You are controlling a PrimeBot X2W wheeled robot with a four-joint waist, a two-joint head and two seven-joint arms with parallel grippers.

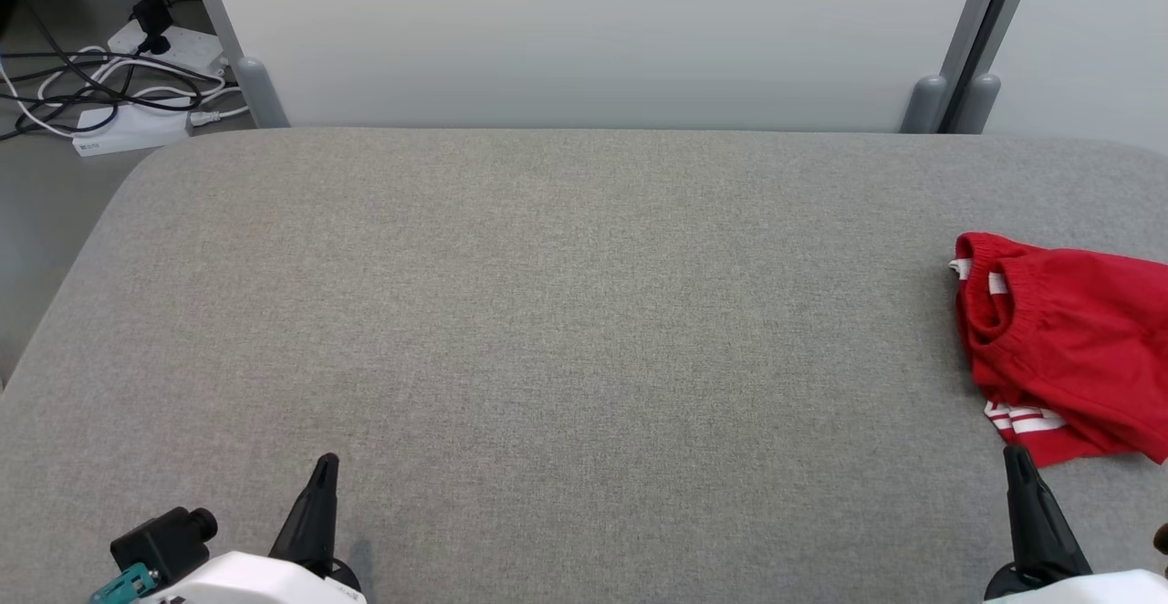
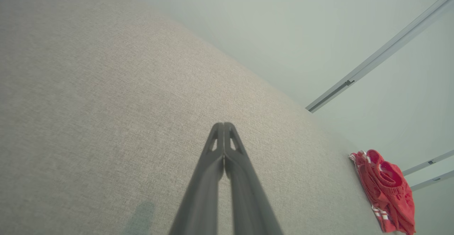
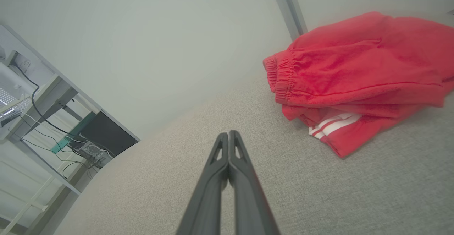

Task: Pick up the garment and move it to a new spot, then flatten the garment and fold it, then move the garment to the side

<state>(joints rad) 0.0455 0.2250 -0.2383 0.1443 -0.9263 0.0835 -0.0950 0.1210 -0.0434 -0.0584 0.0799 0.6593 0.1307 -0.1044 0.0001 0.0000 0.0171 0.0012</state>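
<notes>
The only printing I can find is a small dark mark on the end of the white power strip (image 1: 128, 130). It lies on the floor at 10 o'clock in my head view among tangled black and white cables (image 1: 91, 84), and the mark is too small to read. The red garment (image 1: 1068, 348) shows white stripes (image 1: 1027, 421) at its near hem and a gathered waistband (image 1: 990, 298) turned toward 9 o'clock. Whether the cloth bears any lettering I cannot tell.

The garment lies folded on the grey padded table (image 1: 584, 312) at its 3 o'clock side, partly cut off by the picture's edge. My right gripper (image 1: 1016, 454) sits at 5 o'clock in the head view, its two dark fingers pressed together with nothing between them. The striped hem lies just beyond its tip at about 12 to 1 o'clock, near but not touching. In the right wrist view the garment (image 3: 354, 71) spreads from 1 to 2 o'clock of the closed tips (image 3: 228, 134), with a strip of bare table between.

My left gripper (image 1: 325, 465) sits at 7 o'clock in the head view, likewise closed and empty, over bare table. From it the garment is well apart, off at 3 o'clock. In the left wrist view it is a small red bundle (image 2: 386, 189) at 4 o'clock of the joined fingers (image 2: 224, 125), close to the table's far edge.
</notes>
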